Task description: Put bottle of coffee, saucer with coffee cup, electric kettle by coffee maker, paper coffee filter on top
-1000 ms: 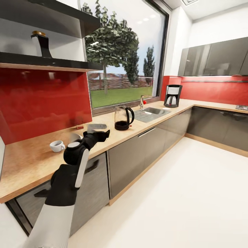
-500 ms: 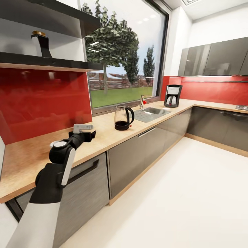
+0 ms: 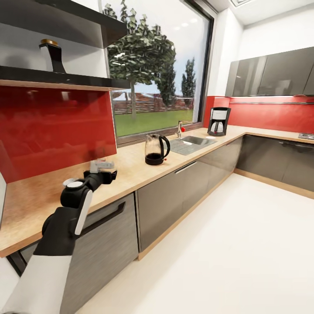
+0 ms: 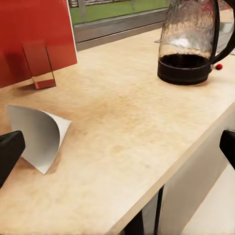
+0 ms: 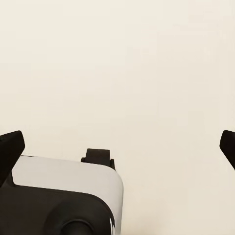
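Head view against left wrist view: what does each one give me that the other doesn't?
Head view alone: the coffee maker far along the countertop, the sink and the shelf. Left wrist view alone: the paper filter lying on its side on the wood, and the wide gap between the left claw fingertips. Both: the kettle and the countertop.
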Controlling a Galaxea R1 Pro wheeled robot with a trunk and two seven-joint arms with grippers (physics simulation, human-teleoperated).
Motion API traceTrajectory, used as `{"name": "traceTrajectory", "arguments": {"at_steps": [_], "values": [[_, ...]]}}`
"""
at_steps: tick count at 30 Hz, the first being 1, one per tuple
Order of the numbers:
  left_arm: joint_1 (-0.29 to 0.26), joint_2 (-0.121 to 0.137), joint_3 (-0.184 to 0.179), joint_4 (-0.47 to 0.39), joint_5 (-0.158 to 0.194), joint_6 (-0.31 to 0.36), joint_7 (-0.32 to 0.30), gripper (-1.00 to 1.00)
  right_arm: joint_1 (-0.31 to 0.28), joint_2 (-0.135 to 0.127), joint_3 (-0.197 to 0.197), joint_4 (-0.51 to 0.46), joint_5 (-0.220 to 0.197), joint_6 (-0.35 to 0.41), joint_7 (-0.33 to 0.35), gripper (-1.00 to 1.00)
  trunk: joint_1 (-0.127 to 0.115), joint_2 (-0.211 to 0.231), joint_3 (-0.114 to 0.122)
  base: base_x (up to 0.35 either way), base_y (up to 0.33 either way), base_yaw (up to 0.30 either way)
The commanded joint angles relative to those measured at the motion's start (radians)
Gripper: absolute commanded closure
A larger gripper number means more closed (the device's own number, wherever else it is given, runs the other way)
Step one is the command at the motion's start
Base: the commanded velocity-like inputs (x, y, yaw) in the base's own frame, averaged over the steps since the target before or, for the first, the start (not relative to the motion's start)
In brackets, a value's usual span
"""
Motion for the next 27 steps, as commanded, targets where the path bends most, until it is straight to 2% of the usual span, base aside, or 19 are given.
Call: {"name": "traceTrajectory", "arguments": {"at_steps": [1, 6, 10, 13, 14, 18, 22, 27], "values": [[-0.001, 0.001, -0.001, 0.016, -0.002, 0.003, 0.001, -1.0, -0.001, 0.0, 0.0, 0.001, 0.007, -0.003, 0.0, -1.0, 0.0, -0.001, -0.001, 0.0, 0.0, 0.0], [-0.001, 0.003, -0.001, 0.042, -0.002, -0.007, 0.002, -1.0, -0.001, 0.0, 0.0, 0.001, 0.007, -0.003, 0.0, -1.0, 0.0, -0.001, -0.001, 0.0, 0.0, 0.0], [0.0, 0.009, -0.001, 0.072, -0.002, -0.048, 0.003, -1.0, -0.001, 0.0, 0.0, 0.001, 0.007, -0.003, 0.0, -1.0, 0.0, -0.001, -0.001, 0.0, 0.0, 0.0], [0.0, 0.028, 0.0, 0.078, -0.002, -0.059, 0.003, -1.0, -0.001, 0.0, 0.0, 0.001, 0.007, -0.003, 0.0, -1.0, 0.0, -0.001, -0.001, 0.0, 0.0, 0.0], [0.002, 0.043, 0.0, 0.083, -0.002, -0.081, 0.004, -1.0, -0.001, 0.0, 0.0, 0.001, 0.007, -0.003, 0.0, -1.0, 0.0, -0.001, -0.001, 0.0, 0.0, 0.0], [0.002, 0.048, 0.0, 0.104, 0.0, -0.121, 0.005, -1.0, -0.001, 0.0, 0.001, 0.001, 0.007, -0.003, -0.001, -1.0, 0.0, -0.001, -0.001, 0.0, 0.0, 0.0], [0.002, 0.051, 0.0, 0.167, 0.001, -0.189, 0.005, -1.0, -0.001, 0.0, 0.001, 0.001, 0.007, -0.003, 0.0, -1.0, 0.0, -0.001, -0.001, 0.0, 0.0, 0.0], [0.002, 0.05, -0.001, 0.192, 0.004, -0.223, 0.005, -1.0, -0.001, 0.0, 0.0, 0.001, 0.007, -0.003, 0.0, -1.0, 0.0, -0.001, -0.001, 0.0, 0.0, 0.0]]}}
